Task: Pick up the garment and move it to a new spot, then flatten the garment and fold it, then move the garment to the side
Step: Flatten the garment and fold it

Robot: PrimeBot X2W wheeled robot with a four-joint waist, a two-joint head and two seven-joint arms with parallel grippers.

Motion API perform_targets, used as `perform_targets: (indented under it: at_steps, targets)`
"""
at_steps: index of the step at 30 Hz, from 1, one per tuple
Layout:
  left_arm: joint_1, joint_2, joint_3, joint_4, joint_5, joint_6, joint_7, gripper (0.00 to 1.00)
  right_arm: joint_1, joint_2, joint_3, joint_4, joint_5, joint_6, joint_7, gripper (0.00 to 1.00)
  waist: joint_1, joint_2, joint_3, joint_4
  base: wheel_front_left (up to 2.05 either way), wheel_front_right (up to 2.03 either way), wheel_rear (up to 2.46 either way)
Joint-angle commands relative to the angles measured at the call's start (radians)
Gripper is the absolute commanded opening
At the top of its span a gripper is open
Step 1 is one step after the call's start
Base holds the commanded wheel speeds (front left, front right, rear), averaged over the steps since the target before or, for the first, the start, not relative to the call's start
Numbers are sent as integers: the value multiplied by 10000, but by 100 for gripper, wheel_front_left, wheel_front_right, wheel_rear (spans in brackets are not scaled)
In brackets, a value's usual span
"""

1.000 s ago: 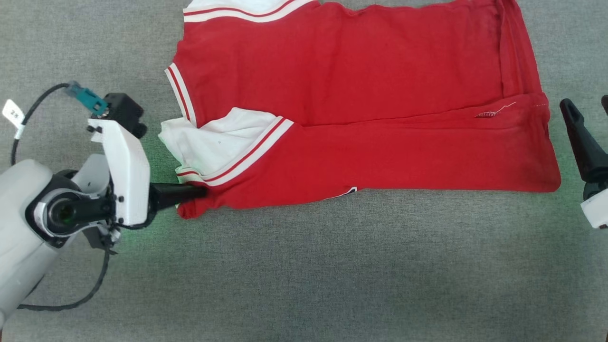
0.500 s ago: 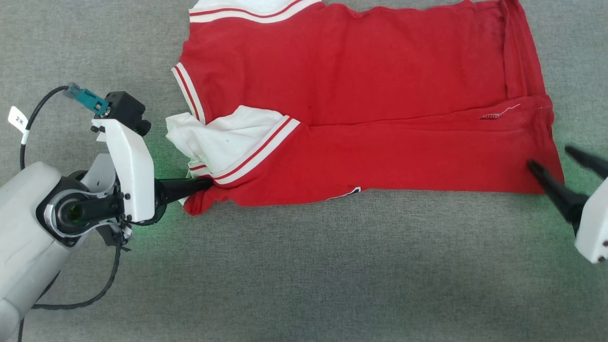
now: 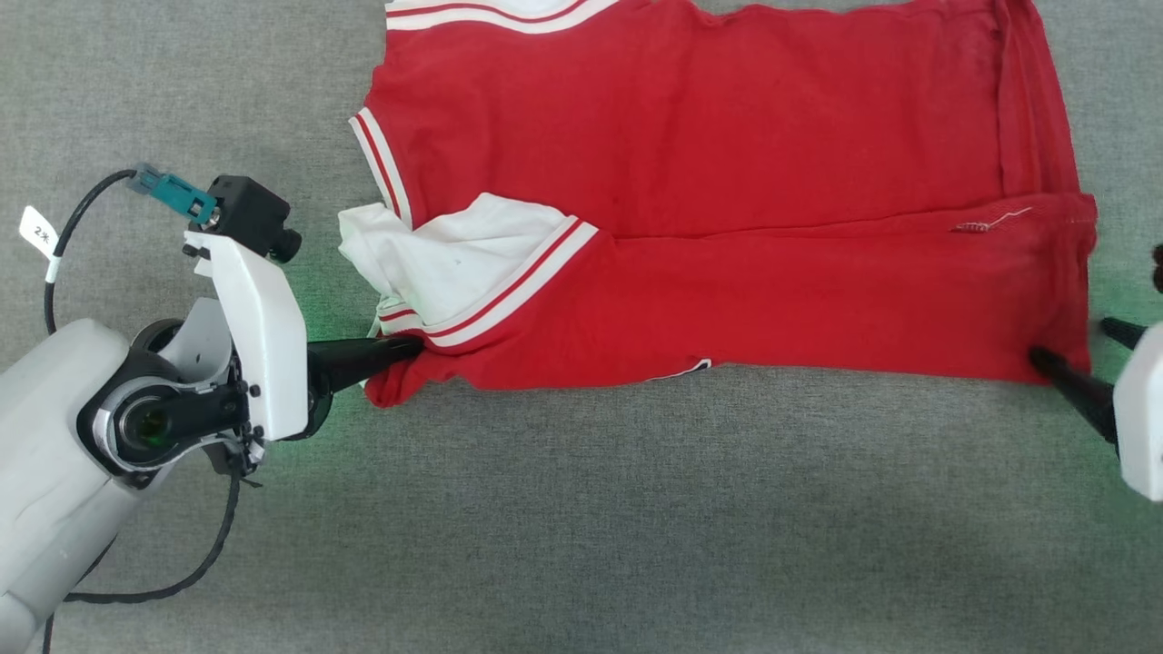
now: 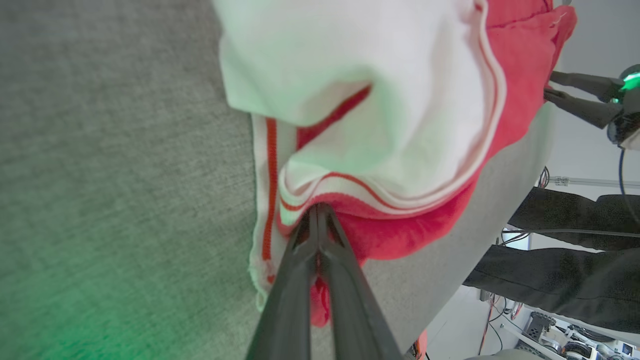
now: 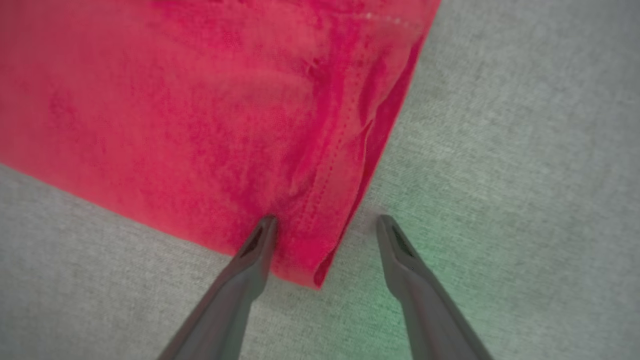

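The red garment lies spread on the grey cloth, its near part folded over, a white sleeve with red-and-white trim at the left. My left gripper is shut on the garment's near left corner; the left wrist view has the two fingers pressed together on the red fabric under the sleeve. My right gripper is open at the near right corner. In the right wrist view its gripper straddles the hem corner, one finger on the fabric, the other on the grey cloth.
The grey cloth surface stretches wide in front of the garment. A black cable with a teal plug loops beside my left arm. In the left wrist view, dark furniture and cables lie beyond the surface's edge.
My right gripper has come in from the right edge and now stands over the near right corner. The whole head picture has shifted right, a camera move. The left gripper keeps its hold.
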Motion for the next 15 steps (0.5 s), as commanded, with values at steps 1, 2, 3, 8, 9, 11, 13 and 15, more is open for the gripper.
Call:
perform_targets:
  at_steps: [1, 2, 3, 8, 9, 11, 13, 15]
  targets:
    - [255, -67, -156, -45, 134, 68, -26, 0, -167, 168, 350, 381, -28, -2, 404, 100, 0, 0, 31, 42, 0, 0, 0]
    - [240, -79, -157, -83, 175, 72, -44, 0, -249, 333, 526, 566, 76, -2, 552, 100, 0, 0, 42, 61, 0, 0, 0]
    - [214, -86, -171, -115, 249, 98, -77, 0, -372, 462, 667, 743, 127, -1, 645, 100, 0, 0, 54, 83, 0, 0, 0]
    - [271, -86, -239, -208, 471, 95, -213, 0, -716, 520, 1066, 1193, 120, 1, 793, 0, 0, 0, 91, 227, 0, 0, 0]
    - [307, -66, -218, -245, 483, 82, -245, 0, -727, 511, 1097, 1155, 179, 1, 836, 0, 0, 0, 94, 244, 0, 0, 0]
    - [409, -6, -196, -333, 479, 67, -332, 0, -744, 371, 1021, 1104, 242, -1, 928, 0, 0, 0, 90, 267, 0, 0, 0]
    - [526, 81, -139, -474, 388, 37, -453, 0, -692, 253, 892, 940, 305, -2, 863, 0, 0, 0, 60, 271, 0, 0, 0]
    - [597, 137, -117, -558, 337, 23, -500, 0, -666, 233, 819, 859, 338, -2, 823, 0, 0, 0, 41, 269, 0, 0, 0]
